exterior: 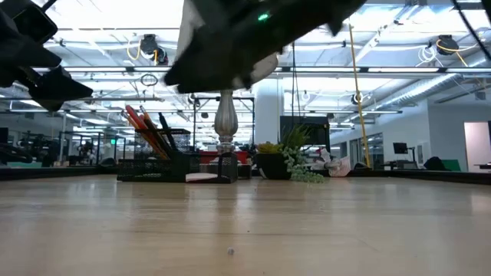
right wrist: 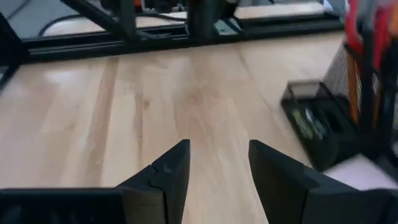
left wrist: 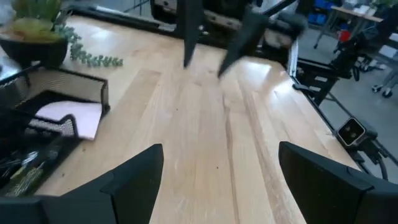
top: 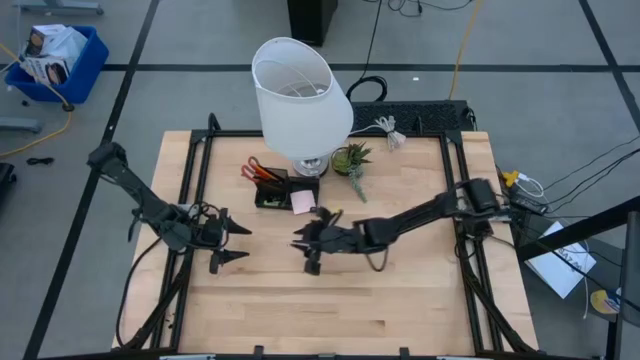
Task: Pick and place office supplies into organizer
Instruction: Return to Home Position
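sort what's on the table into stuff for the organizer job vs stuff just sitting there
Job:
- black organizer
- red-handled scissors and orange pencils, standing in it
- pink sticky-note pad, at its edge
- left end effector and right end effector, both open and empty over mid-table

Just sitting there:
- white-shaded lamp
- small potted plant

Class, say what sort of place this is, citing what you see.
Probably a robotics lab: two robot arms over a wooden table, loose cables on the floor, exposed ceiling beyond.
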Motion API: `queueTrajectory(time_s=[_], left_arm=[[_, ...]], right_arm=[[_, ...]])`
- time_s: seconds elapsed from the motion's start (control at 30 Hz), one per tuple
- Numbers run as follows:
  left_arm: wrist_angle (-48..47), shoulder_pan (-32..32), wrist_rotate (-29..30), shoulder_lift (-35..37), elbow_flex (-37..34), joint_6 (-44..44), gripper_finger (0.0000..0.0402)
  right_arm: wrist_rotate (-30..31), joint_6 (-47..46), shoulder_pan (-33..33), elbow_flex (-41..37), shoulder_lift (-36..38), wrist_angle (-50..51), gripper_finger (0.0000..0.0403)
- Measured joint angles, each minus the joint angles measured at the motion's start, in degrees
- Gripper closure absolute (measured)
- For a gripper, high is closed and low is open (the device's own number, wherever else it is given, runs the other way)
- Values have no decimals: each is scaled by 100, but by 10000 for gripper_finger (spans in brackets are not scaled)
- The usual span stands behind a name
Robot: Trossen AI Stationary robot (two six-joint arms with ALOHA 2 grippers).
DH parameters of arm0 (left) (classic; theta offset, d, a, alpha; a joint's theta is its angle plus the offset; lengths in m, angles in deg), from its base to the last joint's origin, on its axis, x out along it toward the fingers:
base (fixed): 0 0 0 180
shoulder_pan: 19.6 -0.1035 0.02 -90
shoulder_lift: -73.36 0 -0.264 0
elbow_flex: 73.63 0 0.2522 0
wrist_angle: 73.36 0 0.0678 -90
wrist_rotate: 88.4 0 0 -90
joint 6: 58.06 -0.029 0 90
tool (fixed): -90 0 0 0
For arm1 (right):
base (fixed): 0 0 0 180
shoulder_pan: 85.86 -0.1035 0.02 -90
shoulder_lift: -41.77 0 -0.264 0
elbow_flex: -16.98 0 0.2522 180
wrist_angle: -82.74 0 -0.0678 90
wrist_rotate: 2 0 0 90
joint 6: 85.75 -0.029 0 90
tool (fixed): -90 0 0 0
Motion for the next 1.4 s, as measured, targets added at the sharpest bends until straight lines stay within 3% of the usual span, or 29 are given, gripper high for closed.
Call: queueTrajectory(time_s=[0.17, 0.27, 0.47, 0.63, 0.7, 0.97, 1.23, 1.4], left_arm=[[825, 168, -280, -66, -431, -996, 82], [699, 195, -299, -65, -481, -498, 82], [250, 54, -90, -64, -480, 459, 82], [919, 126, -602, -64, -481, -1478, 82], [1081, 103, -491, -53, -481, -1708, 82], [1139, -264, -277, 20, -481, -1880, 82], [1023, -1195, -1361, 264, -481, -1941, 82], [734, -1711, -1652, 393, -477, -1899, 82]], right_arm=[[-8, -651, -389, -1198, 502, -408, 244], [-29, -1089, -675, -1972, 708, -1199, 242], [-203, -955, -1213, -3459, 784, -3761, 243], [-234, -625, -1366, -4593, 793, -5833, 241], [-466, -583, -1372, -4884, 835, -6223, 242], [-558, -384, -1300, -5692, 2253, -5517, 242], [-282, -102, -1127, -6787, 4159, -5083, 242], [-204, -178, -1070, -7292, 5197, -4548, 239]])
